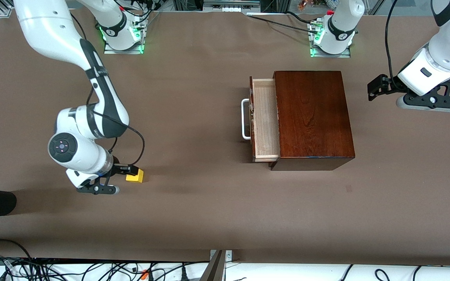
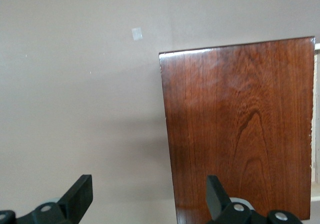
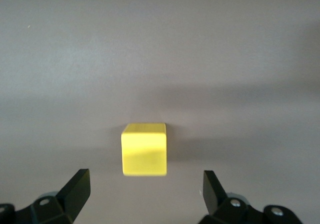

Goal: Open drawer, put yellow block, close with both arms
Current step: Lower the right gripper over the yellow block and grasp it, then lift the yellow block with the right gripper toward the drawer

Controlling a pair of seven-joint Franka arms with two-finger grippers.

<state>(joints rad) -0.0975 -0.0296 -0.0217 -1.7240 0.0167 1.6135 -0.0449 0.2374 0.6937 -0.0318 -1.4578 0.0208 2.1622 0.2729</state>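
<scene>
Drawer (image 1: 266, 119) already pulled out of the dark wooden box (image 1: 313, 117), pale tray bare, white handle (image 1: 245, 119) facing the right arm's end of the tabletop (image 1: 209, 203). First step looks done; fetching the block comes next.

Yellow block (image 1: 135, 176) resting on the tabletop toward the right arm's end, well apart from the drawer and nearer the front camera than the box. Right pincer (image 1: 125, 171) well above the tabletop just beside the block, on the side away from the drawer. Spread wide, holding nothing: in the right wrist view both fingertips (image 3: 76, 188) flank the block (image 3: 144, 149) with a clear gap on each side, the cube centred between them but sitting ahead of the tips, not yet between the pads. A cube, so no long axis to align with; faces look square to the jaws. Likely remaining move: a descent toward the block, then a squeeze.

Left pincer (image 1: 377, 89) up over the tabletop by the box's closed end, toward the left arm's end, waiting. Also open and empty, fingertips (image 2: 80, 193) apart in the left wrist view with the box top (image 2: 240, 134) below. Right arm plainly the nearer one to the block.
</scene>
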